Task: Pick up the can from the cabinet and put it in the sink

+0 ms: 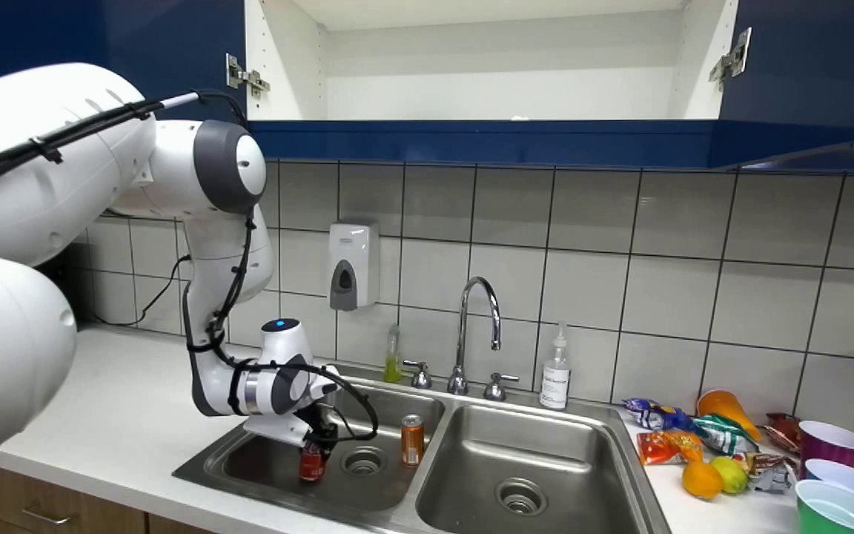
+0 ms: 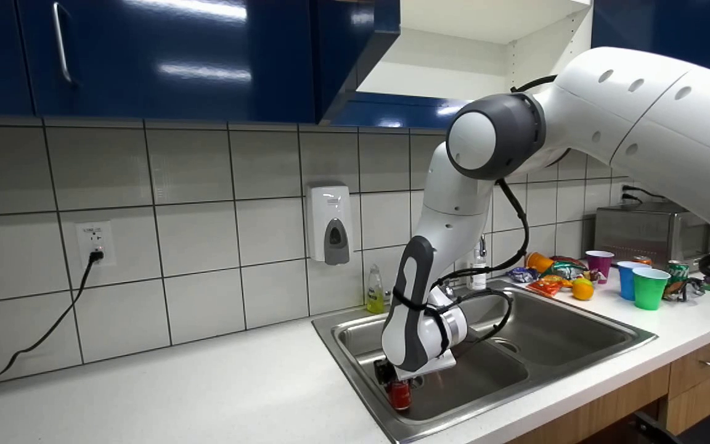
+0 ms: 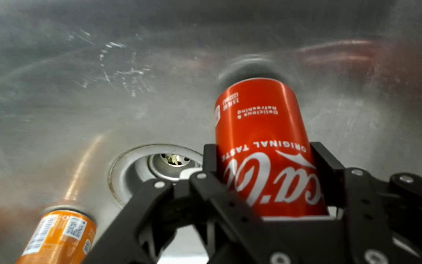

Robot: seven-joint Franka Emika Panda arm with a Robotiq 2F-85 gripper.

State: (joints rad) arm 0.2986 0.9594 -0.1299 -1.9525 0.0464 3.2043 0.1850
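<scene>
A red Coca-Cola can [image 1: 311,464] is in the left basin of the steel sink [image 1: 264,454]. It also shows in an exterior view [image 2: 399,396] and large in the wrist view [image 3: 260,117]. My gripper [image 3: 266,157] is shut on the can, with a black finger pad against each side. In an exterior view the gripper [image 1: 317,436] points down into the basin and covers the can's upper part. The can is close to the basin floor; I cannot tell whether it touches. The cabinet [image 1: 501,89] stands open above the sink, with no can visible inside.
An orange can [image 1: 412,440] stands in the same basin beyond the drain [image 1: 363,461]. The faucet [image 1: 480,285] and a soap bottle [image 1: 393,356] stand behind. Snack bags, fruit and plastic cups [image 1: 835,445] crowd the counter right of the sink.
</scene>
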